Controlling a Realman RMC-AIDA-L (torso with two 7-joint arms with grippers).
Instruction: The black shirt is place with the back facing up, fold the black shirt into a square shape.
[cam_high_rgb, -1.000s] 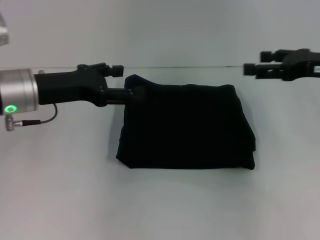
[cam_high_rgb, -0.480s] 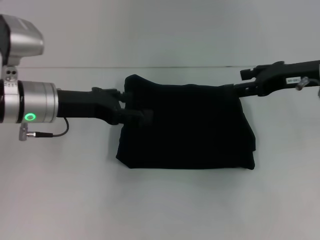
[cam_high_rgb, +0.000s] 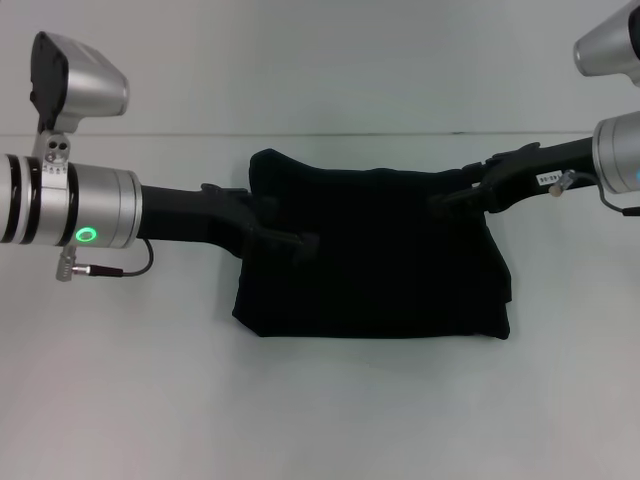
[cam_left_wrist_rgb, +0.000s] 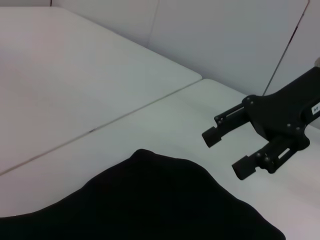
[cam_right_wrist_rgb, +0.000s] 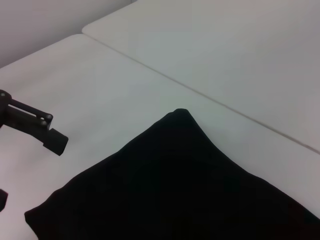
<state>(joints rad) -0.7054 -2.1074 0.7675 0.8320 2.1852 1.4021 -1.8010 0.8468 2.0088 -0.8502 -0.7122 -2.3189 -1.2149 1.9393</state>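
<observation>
Closing in from both sides, I have brought the left gripper (cam_high_rgb: 305, 242) and right gripper (cam_high_rgb: 445, 198), fingers spread and empty, over the folded black shirt (cam_high_rgb: 375, 260) at mid-table (cam_high_rgb: 320, 410); far-edge corner grasps look imminent.

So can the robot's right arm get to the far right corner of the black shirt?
Probably yes. In the head view the right gripper is already over the far right part of the black shirt, with nothing on the white table blocking it. The left gripper is over the other side.
</observation>
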